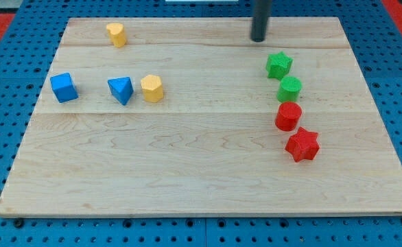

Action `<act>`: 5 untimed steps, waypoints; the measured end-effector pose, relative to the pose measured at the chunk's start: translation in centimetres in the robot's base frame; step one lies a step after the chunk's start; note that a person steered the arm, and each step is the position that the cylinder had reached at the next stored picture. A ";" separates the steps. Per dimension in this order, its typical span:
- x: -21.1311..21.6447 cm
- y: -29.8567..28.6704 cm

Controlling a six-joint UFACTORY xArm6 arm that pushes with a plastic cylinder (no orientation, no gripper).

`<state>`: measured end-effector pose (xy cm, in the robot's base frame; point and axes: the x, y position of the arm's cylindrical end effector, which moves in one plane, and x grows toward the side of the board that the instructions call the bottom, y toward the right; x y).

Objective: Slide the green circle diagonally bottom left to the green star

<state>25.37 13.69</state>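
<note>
While the board point(208, 178) lies flat and wide across the view, my tip point(258, 39) sits up near the view's top, right of centre, planted on the wood with the dark rod rising straight out of frame above it. No jaws to speak of here: the rod ends plain and bare, clamped on nothing and touching no block.

Down and to the view's right of my tip comes the green star point(279, 65), standing clear of it with bare wood between. Just below the star, a shade further right, is the green circle point(289, 88), and the two greens sit very close, edges nearly meeting; whether they actually touch I cannot tell. So the circle is on the view's right side of the board, directly under the star and slightly right of it.

Carrying on down that same column, the red circle point(288, 116) is tucked right beneath the green one, again very close. Below that, the red star point(302, 145) closes the line, just beside the red circle and offset to the right.

Over on the view's left, well apart from all this, a blue cube point(64, 88) sits near the edge. Right of it is a blue triangle-like block point(121, 90), and just beside that a yellow block point(152, 88) of roughly hexagonal shape. Another yellow block point(116, 34) stands alone near the top left.
</note>
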 end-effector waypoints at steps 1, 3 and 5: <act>0.0 4.7; 2.6 12.7; 13.9 7.1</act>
<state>39.31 20.79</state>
